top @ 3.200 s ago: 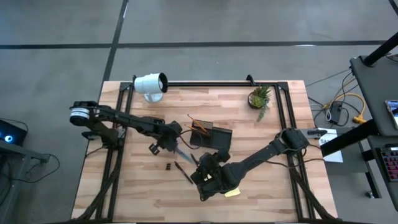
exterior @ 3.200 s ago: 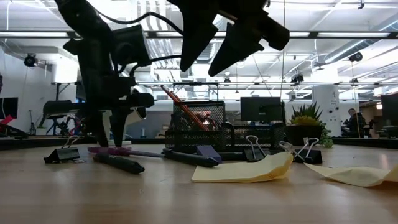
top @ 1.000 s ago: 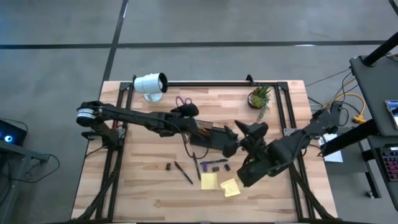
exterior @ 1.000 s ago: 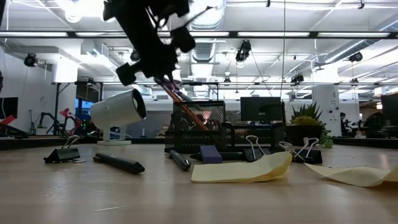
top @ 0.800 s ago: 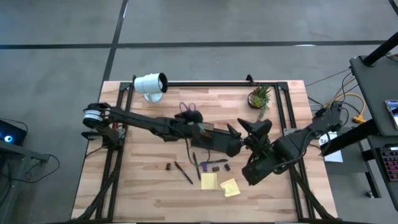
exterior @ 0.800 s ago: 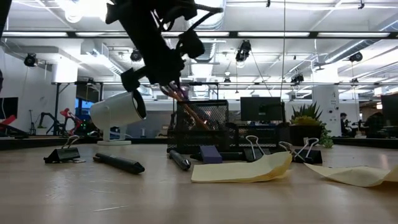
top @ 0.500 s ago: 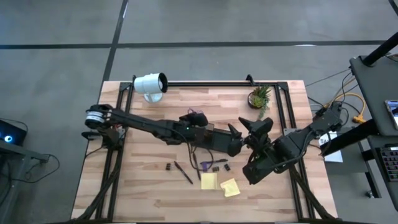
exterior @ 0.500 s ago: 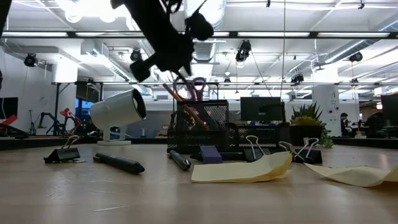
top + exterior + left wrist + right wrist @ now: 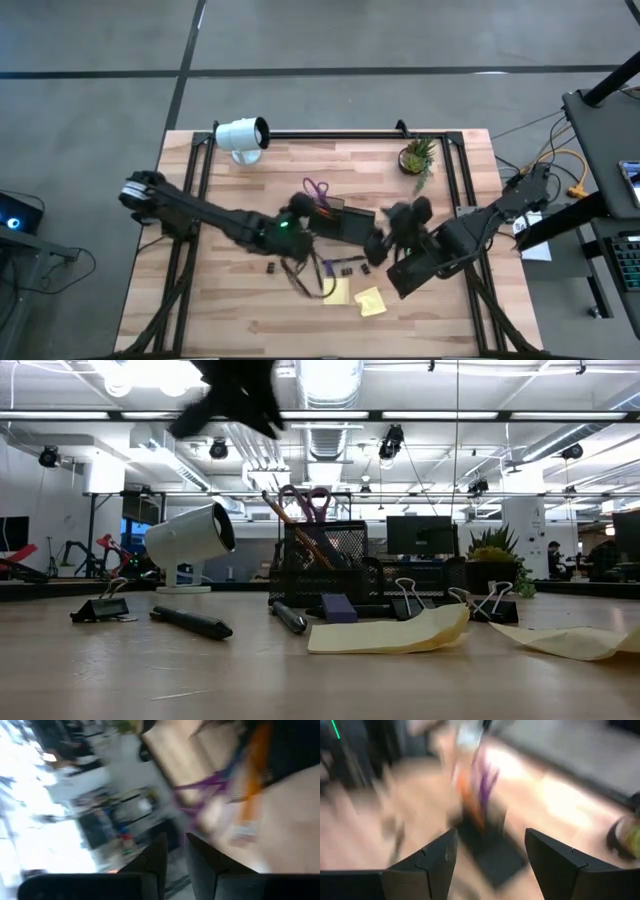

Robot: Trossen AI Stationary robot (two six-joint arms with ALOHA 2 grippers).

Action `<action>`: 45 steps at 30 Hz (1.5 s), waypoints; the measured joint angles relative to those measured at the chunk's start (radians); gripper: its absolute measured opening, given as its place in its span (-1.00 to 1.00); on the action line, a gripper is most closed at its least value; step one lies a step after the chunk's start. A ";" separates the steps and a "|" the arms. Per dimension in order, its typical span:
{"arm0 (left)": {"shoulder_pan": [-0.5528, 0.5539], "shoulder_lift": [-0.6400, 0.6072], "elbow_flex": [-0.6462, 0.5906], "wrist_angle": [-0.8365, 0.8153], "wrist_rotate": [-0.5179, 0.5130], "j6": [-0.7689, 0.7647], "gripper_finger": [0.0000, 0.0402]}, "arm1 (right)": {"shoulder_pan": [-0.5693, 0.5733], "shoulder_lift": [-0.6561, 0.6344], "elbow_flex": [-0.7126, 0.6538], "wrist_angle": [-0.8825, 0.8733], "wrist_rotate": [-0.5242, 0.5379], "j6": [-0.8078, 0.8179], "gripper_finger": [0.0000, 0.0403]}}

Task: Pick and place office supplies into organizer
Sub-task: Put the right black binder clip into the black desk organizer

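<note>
scissors point(image 9: 304, 501): stood handles-up in organizer point(image 9: 322, 565), mid-table
left gripper point(image 9: 172, 851): fingers nearly together, empty, beside organizer
right gripper point(image 9: 490, 851): fingers half open, empty
writing: none readable

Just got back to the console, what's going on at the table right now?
The purple-handled scissors stand handles-up in the black organizer, next to an orange pencil. The left gripper is nearly closed and empty, near the organizer. The right gripper is moving, half open, on the organizer's other side. Still on the table: two yellow sticky notes, a dark pen and binder clips.
</note>
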 joint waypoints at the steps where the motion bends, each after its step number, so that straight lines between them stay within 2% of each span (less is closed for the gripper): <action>1: -0.018 -0.024 0.000 -0.059 0.061 -0.118 -0.75 | -0.002 0.014 -0.015 0.013 -0.079 -0.053 0.10; 5: -0.044 -0.129 -0.037 -0.174 0.427 -0.607 -0.75 | -0.013 0.101 -0.076 0.074 -0.306 -0.281 0.10; 7: -0.045 -0.185 -0.082 -0.150 0.551 -0.769 -0.75 | -0.026 0.149 -0.091 0.075 -0.426 -0.279 0.10; 11: -0.049 -0.289 -0.193 -0.104 0.634 -0.996 -0.75 | -0.026 0.195 -0.147 0.082 -0.560 -0.101 0.09; 14: -0.048 -0.368 -0.310 -0.032 0.690 -1.113 -0.75 | -0.024 0.172 -0.210 0.132 -0.637 0.036 0.09; 18: -0.049 -0.469 -0.492 0.178 0.862 -1.219 -0.75 | -0.049 0.089 -0.369 0.352 -0.738 0.145 0.09; 20: -0.050 -0.511 -0.570 0.286 0.924 -1.263 -0.75 | -0.062 0.046 -0.457 0.458 -0.744 0.201 0.09; 23: -0.050 -0.565 -0.656 0.372 0.973 -1.337 -0.75 | -0.080 -0.015 -0.593 0.567 -0.750 0.276 0.09; 25: -0.050 -0.595 -0.691 0.373 0.983 -1.375 -0.75 | -0.092 -0.051 -0.684 0.668 -0.750 0.315 0.09; 31: -0.050 -0.650 -0.727 0.380 1.005 -1.434 -0.75 | -0.138 -0.079 -0.863 0.914 -0.707 0.358 0.09; 40: -0.049 -0.654 -0.725 0.388 1.004 -1.436 -0.75 | -0.154 -0.031 -0.896 0.989 -0.716 0.302 0.06; 45: -0.044 -0.640 -0.730 0.389 1.004 -1.436 -0.75 | -0.154 -0.016 -0.895 1.024 -0.717 0.280 -0.20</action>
